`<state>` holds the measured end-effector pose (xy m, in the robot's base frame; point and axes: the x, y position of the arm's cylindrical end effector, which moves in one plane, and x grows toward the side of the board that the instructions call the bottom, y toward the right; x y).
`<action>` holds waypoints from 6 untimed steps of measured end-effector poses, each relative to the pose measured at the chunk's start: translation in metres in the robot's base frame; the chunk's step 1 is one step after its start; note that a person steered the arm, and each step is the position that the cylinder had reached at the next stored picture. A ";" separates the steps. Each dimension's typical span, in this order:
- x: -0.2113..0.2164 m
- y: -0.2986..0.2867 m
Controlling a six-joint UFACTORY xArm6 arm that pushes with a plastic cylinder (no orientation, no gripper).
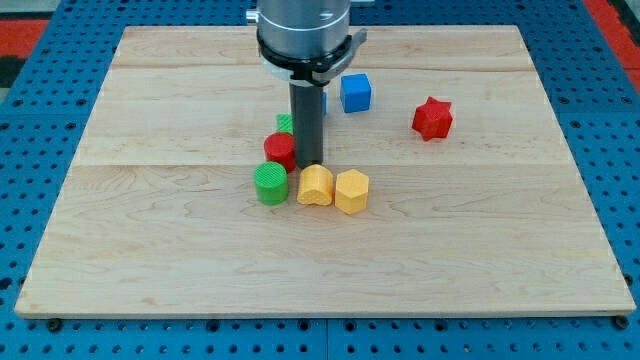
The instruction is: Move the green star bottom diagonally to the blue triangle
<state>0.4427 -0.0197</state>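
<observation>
The green star (285, 123) lies just left of my rod, mostly hidden behind a red round block (279, 150). A sliver of blue (323, 101) shows at the rod's right edge; its shape cannot be made out. My tip (308, 164) rests on the board, touching or nearly touching the red block's right side and just above the yellow heart (315, 185). The green star is up and to the left of the tip.
A blue cube (356, 92) sits right of the rod. A red star (432, 118) lies further right. A green cylinder (270, 184) and a yellow hexagon (351, 191) flank the yellow heart. The wooden board (150, 250) sits on a blue pegboard.
</observation>
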 end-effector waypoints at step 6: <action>-0.044 -0.001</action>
